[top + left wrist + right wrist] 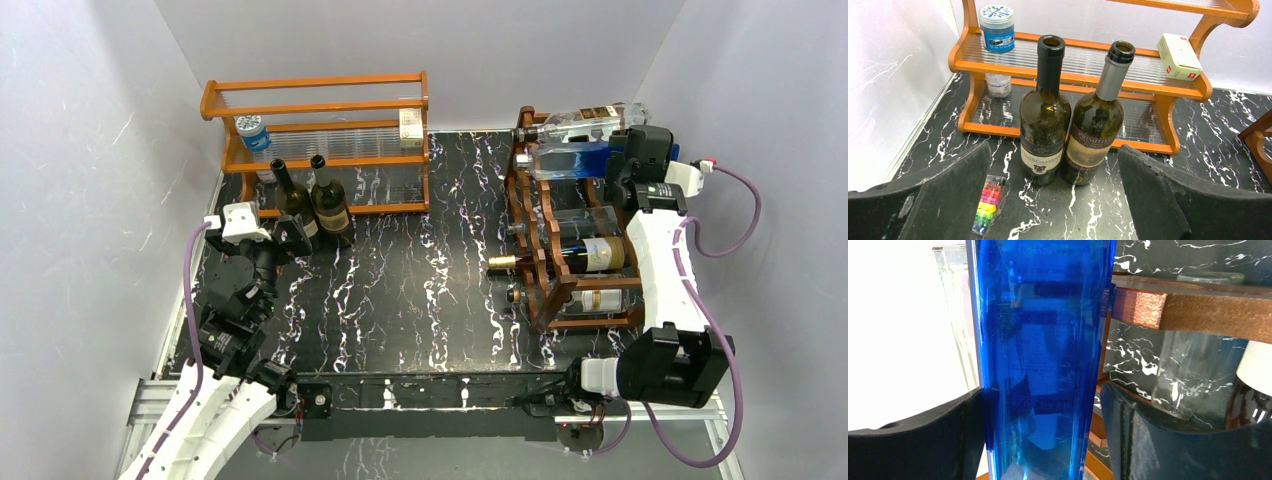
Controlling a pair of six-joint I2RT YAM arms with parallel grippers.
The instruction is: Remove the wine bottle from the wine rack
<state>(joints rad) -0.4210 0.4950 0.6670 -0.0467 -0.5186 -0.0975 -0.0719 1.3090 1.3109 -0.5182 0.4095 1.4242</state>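
The blue bottle (1043,340) is seen lying on the top tier of the wine rack (548,300), at the right of the bench (420,270). It is flanked closely by the right hand (1040,410); whether it is clamped cannot be told. The left hand (1055,155) is held wide before two upright dark bottles (1045,115).

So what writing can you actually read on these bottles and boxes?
"NEGROAMAR": label of the black-necked bottle, cut off at the edges.
"PRIMITIV", "PUGLIA": label of the silver-necked bottle.
White box, jar lid, blue bottle: print too small or blurred.
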